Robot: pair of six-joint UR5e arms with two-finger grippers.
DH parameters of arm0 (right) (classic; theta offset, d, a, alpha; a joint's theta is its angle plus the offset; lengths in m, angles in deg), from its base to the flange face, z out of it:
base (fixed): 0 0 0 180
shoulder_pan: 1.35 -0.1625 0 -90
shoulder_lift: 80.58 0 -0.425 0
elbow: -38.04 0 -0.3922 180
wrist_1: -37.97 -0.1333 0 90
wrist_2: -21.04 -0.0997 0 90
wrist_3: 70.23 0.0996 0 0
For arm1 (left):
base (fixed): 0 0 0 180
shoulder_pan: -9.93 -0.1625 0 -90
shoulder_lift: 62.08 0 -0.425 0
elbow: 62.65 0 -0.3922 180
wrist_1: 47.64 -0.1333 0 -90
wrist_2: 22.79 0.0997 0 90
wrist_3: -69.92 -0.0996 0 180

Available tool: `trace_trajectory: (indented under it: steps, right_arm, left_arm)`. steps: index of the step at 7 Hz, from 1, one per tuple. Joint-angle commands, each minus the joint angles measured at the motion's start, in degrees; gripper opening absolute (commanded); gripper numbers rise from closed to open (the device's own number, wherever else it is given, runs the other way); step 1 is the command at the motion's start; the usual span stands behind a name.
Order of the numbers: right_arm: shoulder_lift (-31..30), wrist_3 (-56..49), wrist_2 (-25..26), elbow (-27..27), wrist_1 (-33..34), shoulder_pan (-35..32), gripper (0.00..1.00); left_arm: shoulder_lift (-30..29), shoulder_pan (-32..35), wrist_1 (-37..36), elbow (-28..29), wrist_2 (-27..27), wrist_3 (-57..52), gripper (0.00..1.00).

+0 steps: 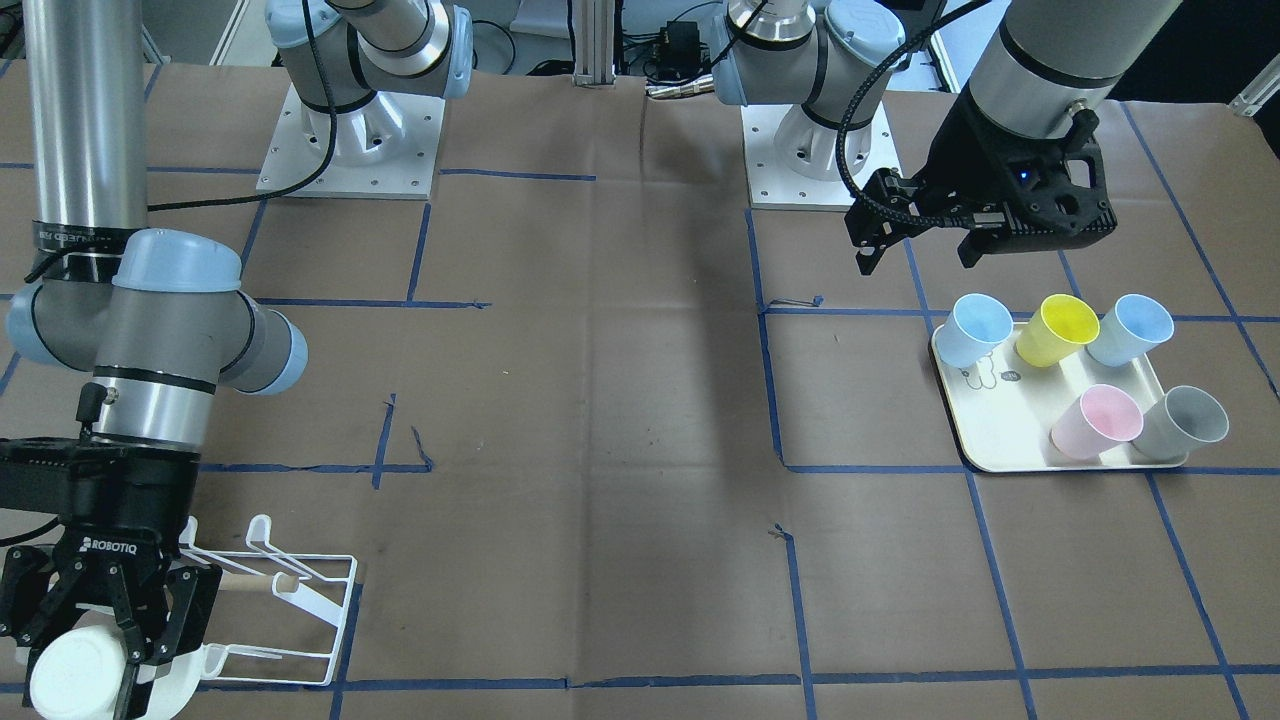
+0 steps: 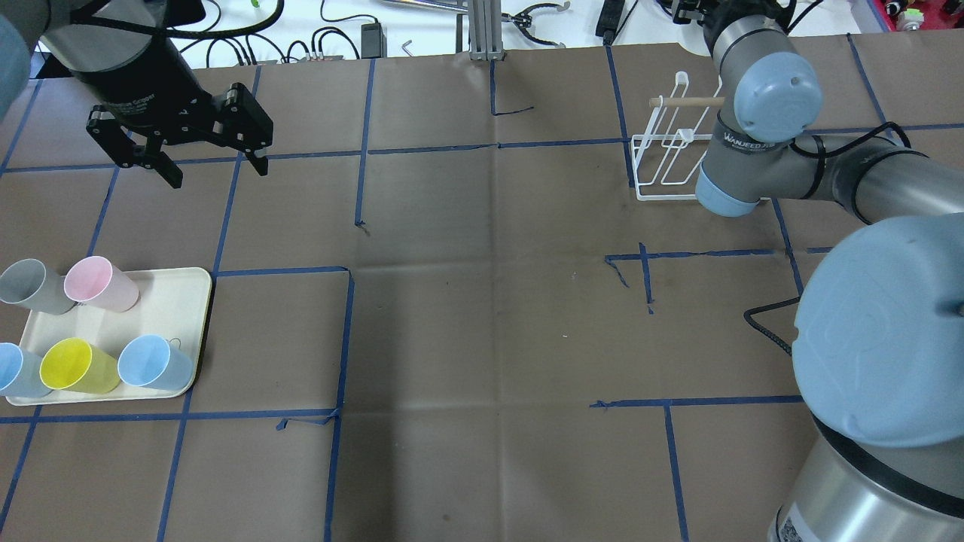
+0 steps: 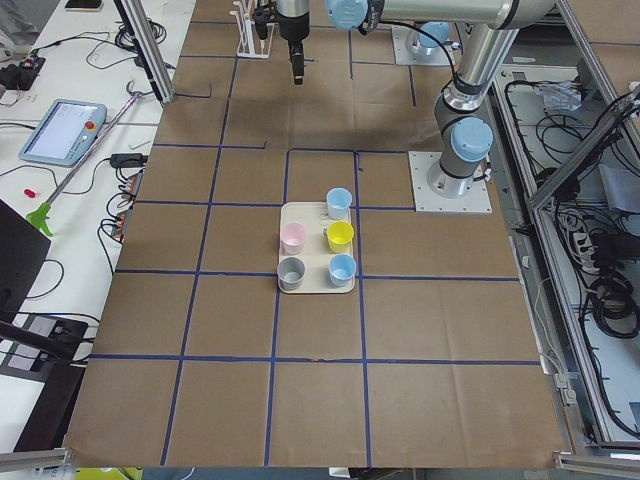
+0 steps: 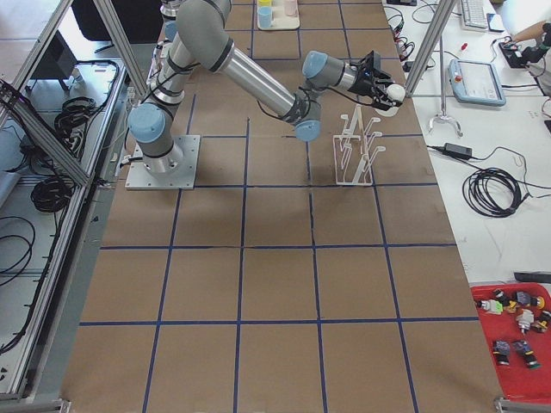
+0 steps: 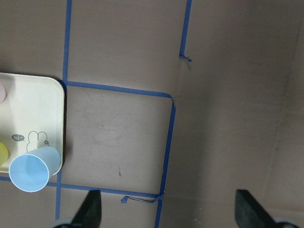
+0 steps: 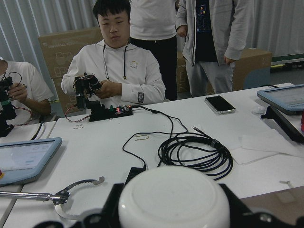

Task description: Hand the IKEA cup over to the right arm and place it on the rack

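Observation:
My right gripper (image 1: 105,640) is shut on a white IKEA cup (image 1: 75,680). It holds the cup on its side, over the near end of the white wire rack (image 1: 300,600) with the wooden dowel. In the right wrist view the cup's base (image 6: 173,202) fills the space between the fingers. The exterior right view shows the cup (image 4: 394,93) above the rack (image 4: 355,151). In the overhead view the picture's top edge cuts off this gripper, and the right arm hides part of the rack (image 2: 663,162). My left gripper (image 1: 917,262) is open and empty, hovering beyond the cup tray (image 1: 1000,440); it also shows in the overhead view (image 2: 218,176).
The cream tray (image 2: 177,301) holds several cups standing upright: two pale blue, a yellow (image 2: 75,366), a pink (image 2: 98,284) and a grey one. The left wrist view shows one blue cup (image 5: 31,170) at the tray corner. Operators sit at a white desk past the rack.

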Motion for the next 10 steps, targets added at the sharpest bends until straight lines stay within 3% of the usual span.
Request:
trace_trajectory:
  steps: [1,4,7,8,9,10]
  right_arm:
    - [2.04,-0.04,0.12,-0.11,0.29,-0.7,0.09]
    - [2.48,-0.04,0.21,1.46,0.55,-1.41,0.09]
    - [2.66,-0.04,0.3,4.19,0.38,-1.41,0.11]
    - [2.57,-0.13,0.39,4.19,0.2,-1.41,0.36]
    - [2.57,-0.3,0.39,3.76,-0.06,-1.32,0.98]
    - [2.48,-0.3,0.3,3.76,-0.06,-1.32,1.0]
  left_arm:
    - [5.34,-5.64,-0.53,-6.88,-0.12,-8.72,1.0]
    - [14.58,-21.03,-3.26,-20.07,-0.04,-27.27,1.0]
    - [14.09,-23.0,-11.75,-25.97,-0.04,-32.05,0.99]
    - [13.65,-23.0,-17.87,-30.69,0.05,-32.14,0.99]
    - [13.12,-23.08,-24.81,-35.87,0.23,-33.01,0.99]
    - [11.98,-25.09,-28.97,-38.8,0.66,-33.81,0.99]
